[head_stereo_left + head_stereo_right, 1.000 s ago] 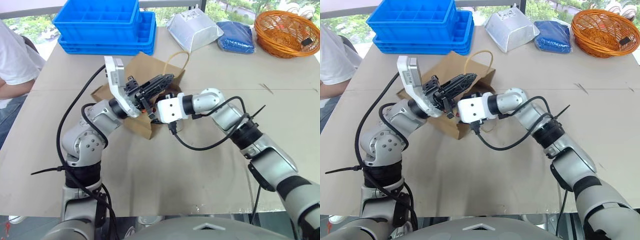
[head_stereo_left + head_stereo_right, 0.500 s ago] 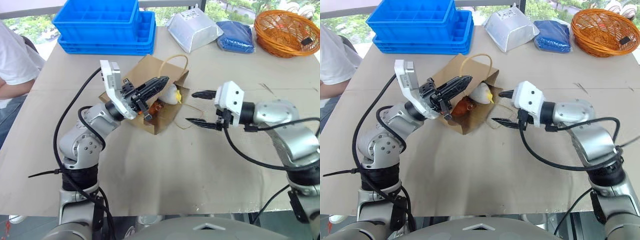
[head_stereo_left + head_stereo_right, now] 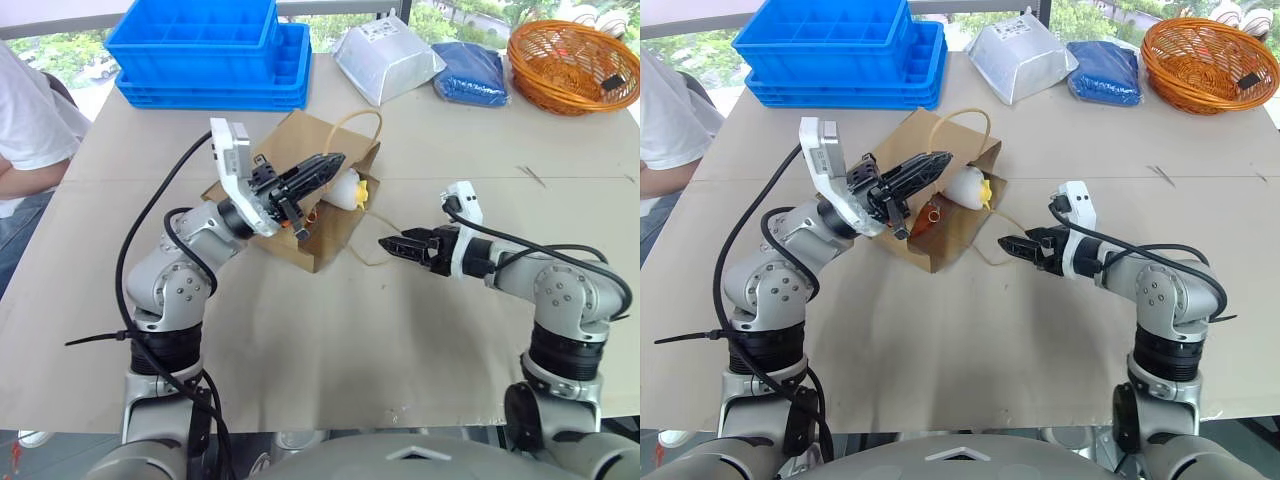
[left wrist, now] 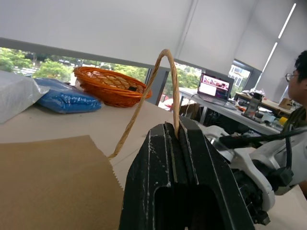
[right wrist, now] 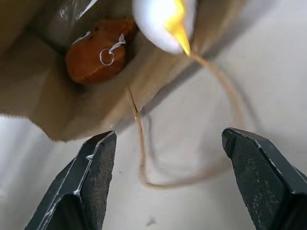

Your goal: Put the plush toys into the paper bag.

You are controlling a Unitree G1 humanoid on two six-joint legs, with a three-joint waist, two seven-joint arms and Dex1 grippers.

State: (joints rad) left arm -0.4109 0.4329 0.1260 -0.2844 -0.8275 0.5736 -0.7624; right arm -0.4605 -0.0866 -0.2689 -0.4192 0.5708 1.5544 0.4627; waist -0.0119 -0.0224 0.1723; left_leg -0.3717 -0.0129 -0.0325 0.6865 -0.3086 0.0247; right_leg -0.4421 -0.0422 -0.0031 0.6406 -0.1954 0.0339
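The brown paper bag (image 3: 300,140) lies on its side on the table, mouth toward my right arm. My left gripper (image 3: 330,162) is shut on one tan cord handle (image 4: 165,81) and holds that side of the mouth up. Inside the mouth lie the plush toys: a white one with a yellow base (image 5: 163,21) at the rim and a round brown one (image 5: 100,55) deeper in. The other handle (image 5: 192,158) lies loose on the table. My right gripper (image 3: 392,245) hovers just outside the mouth, pointing at it, open, nothing between its fingers (image 5: 86,187).
Stacked blue crates (image 3: 210,50) stand at the back, with a white pouch (image 3: 388,62), a blue bundle (image 3: 472,72) and an orange wicker basket (image 3: 573,65) to their right. A person in a white shirt (image 3: 25,130) sits at the table's left edge.
My right gripper has come out of the bag's mouth, moved right and lower, and rolled over. Both toys now show in the mouth. My left gripper keeps its hold.
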